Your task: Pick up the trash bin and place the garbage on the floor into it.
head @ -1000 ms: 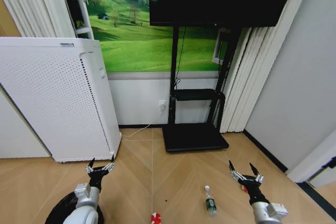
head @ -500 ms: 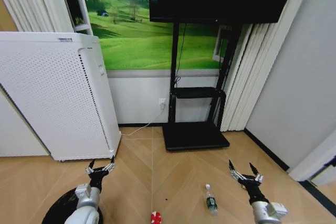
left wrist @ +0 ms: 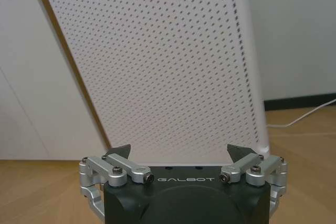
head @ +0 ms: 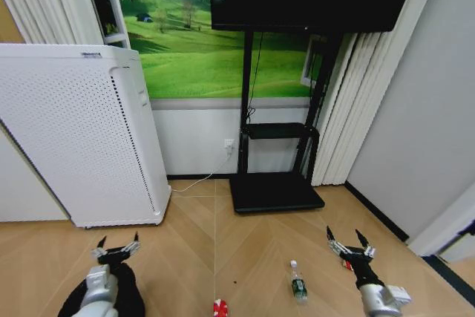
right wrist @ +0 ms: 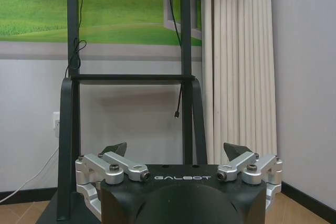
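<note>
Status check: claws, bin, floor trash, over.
Left claw open, above the bin. Right claw open, empty, beside the bottle. Can on floor between arms. Nothing in the bin's way.

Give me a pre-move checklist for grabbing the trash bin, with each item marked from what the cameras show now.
1. Left hand open: ok, fingers spread wide and empty.
2. Left hand near the trash bin: ok, it hovers over the bin's dark top at the head view's lower left edge.
3. Bin rim visible for a grasp: cannot tell, the arm covers much of it and the left wrist camera faces the white appliance.
4. Right hand free: ok, open and empty, low on the right.
5. Garbage located: ok for the bottle and the red-and-white can, both lying on the floor; cannot tell for the wrapper.
</note>
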Controlling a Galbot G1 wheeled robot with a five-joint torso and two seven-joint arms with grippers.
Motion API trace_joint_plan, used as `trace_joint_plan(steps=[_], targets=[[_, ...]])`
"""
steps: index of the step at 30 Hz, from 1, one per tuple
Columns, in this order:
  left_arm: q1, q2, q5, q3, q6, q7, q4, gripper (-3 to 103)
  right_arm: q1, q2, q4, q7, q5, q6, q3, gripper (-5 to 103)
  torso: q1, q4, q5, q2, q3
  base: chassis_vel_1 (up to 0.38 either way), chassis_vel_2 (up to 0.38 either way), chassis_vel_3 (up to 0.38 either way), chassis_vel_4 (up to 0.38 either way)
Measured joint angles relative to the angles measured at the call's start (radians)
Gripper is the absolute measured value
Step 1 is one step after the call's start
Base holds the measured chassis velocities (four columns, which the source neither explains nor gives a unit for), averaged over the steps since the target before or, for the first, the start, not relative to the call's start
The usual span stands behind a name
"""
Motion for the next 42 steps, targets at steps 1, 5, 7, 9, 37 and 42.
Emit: trace_joint_plan(steps=[1,5,7,9,37,42], targets=[[0.000,0.000,0.000,0.000,0.000,0.000,0.000,100,0.000,0.000,0.000,0.000,0.000,0.000,0.000,100,0.000,0.0000,0.0000,0.000,0.000,0.000,0.000,0.000,0.000],[0.100,0.067,-0.097,-0.086,0.023,0.070,0.005,100,0.015,-0.010,-0.018,0.000,0.008,0.002,-0.003,100,0.000,-0.0003,0.0002,0.002,0.001,0.000,0.000,0.000,0.000],[0.123,0.079,-0.118,-0.107,0.037,0.089,0.001,100,0.019,-0.013,-0.023,0.000,0.011,0.003,-0.003,100,0.000,-0.0002,0.0002,0.002,0.001,0.000,0.000,0.000,0.000],[0.171,0.100,-0.138,-0.158,0.061,0.144,-0.001,100,0.026,-0.020,-0.031,-0.001,0.020,0.004,-0.003,100,0.001,-0.0001,0.0002,0.003,0.002,0.000,0.000,0.000,0.000],[0.109,0.083,-0.036,-0.086,0.219,0.341,0.166,100,0.037,-0.015,-0.066,-0.004,0.010,0.014,-0.008,100,0.001,-0.0005,0.0003,0.006,0.005,0.000,0.000,0.000,0.000],[0.122,0.081,-0.033,-0.094,0.255,0.336,0.167,100,0.031,-0.020,-0.058,-0.003,0.016,0.012,0.001,100,0.001,-0.0003,0.0003,0.006,0.005,0.000,0.000,0.000,0.000]])
